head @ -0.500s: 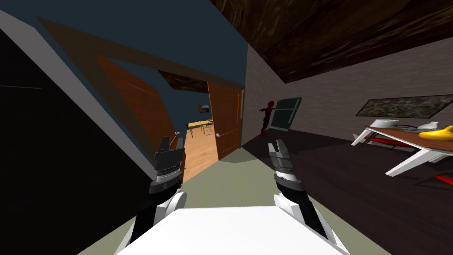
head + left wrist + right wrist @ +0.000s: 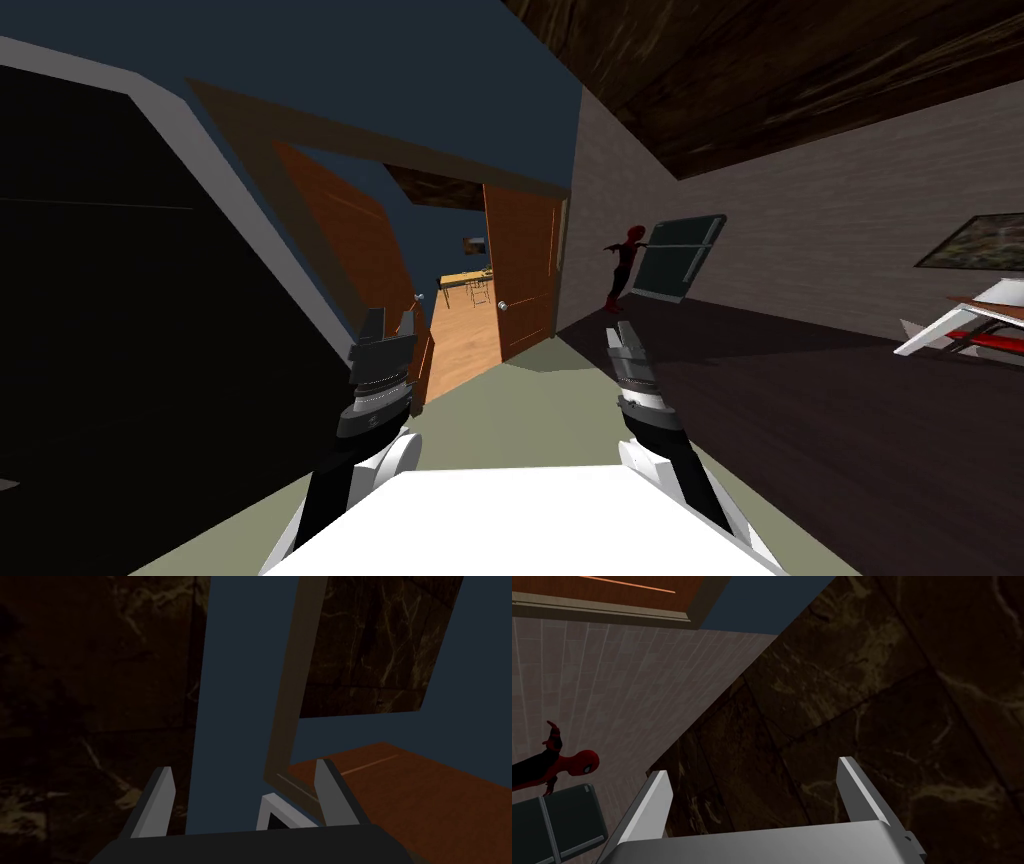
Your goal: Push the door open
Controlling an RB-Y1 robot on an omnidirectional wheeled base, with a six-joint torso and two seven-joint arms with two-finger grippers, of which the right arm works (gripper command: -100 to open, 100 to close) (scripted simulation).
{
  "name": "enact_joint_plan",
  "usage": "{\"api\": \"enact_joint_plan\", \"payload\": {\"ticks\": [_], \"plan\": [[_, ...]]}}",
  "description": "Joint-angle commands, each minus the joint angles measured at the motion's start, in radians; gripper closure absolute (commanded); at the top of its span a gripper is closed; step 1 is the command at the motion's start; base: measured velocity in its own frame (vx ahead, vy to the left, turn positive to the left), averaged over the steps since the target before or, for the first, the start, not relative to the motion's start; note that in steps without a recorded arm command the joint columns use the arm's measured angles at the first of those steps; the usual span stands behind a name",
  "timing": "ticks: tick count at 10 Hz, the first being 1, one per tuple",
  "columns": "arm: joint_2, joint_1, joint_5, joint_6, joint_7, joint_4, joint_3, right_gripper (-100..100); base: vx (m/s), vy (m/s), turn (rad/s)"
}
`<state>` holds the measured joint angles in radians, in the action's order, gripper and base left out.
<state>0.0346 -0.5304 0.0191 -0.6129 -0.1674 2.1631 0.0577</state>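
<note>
Blue wall (image 2: 400,80), door (image 2: 345,240) ajar, L tool (image 2: 390,320) spread

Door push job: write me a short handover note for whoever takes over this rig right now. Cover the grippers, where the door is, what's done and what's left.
Grippers: the left gripper is open and empty, raised just in front of the left door leaf; I cannot tell whether it touches. The right gripper is open and empty, clear of the door.
Door: the left door leaf is swung well away. The right door leaf, with its knob, stands across the gap. A lit wood floor shows through.
Done: the doorway is partly open.
Left: probably push the right door leaf wider with the right gripper.
</note>
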Motion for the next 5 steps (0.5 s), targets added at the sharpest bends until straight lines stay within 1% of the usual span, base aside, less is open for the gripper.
{"api": "enact_joint_plan", "payload": {"ticks": [1,4,5], "plan": [[0.008,0.015,0.013,-0.006,-0.038,-0.038,0.004,-100,0.058,-0.011,0.202],[0.020,0.028,0.035,-0.014,-0.093,-0.087,0.009,-100,0.048,-0.008,0.137],[0.024,0.033,0.043,-0.017,-0.114,-0.106,0.011,-100,0.044,-0.007,0.185]]}}
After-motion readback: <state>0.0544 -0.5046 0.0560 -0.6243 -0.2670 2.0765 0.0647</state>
